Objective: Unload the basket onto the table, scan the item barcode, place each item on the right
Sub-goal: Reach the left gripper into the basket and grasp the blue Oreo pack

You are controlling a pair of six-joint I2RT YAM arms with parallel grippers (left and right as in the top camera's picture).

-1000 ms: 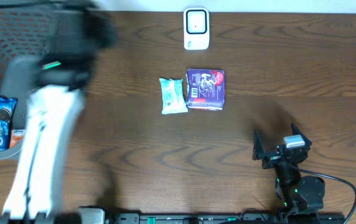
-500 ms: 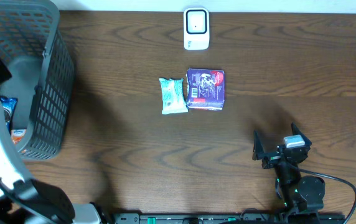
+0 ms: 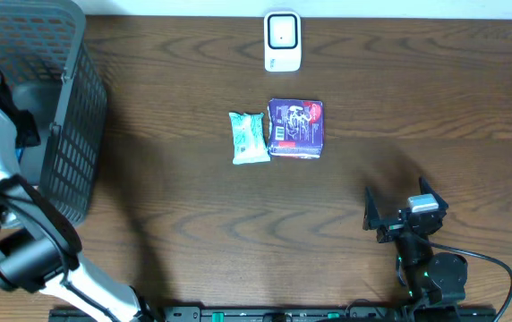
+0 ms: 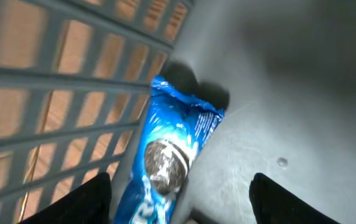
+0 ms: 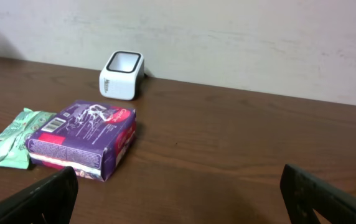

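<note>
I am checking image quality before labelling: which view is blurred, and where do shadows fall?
Left wrist view: soft throughout, the blue cookie pack and the basket wall blurred. Right wrist view: purple box and scanner fairly sharp. Overhead view: sharp, with a soft shadow on the table at right.

Right claw point(image 3: 397, 199) spread wide; up-left of it purple box point(image 3: 296, 128) beside green packet point(image 3: 249, 137); farther up, white scanner point(image 3: 282, 40).

The cookie packet point(image 4: 165, 155) is blue, basket point(image 3: 72, 134) grey, box point(image 3: 295, 128) purple, pouch point(image 3: 249, 137) green, scanner point(image 3: 282, 40) white, table point(image 3: 193, 206) brown.
</note>
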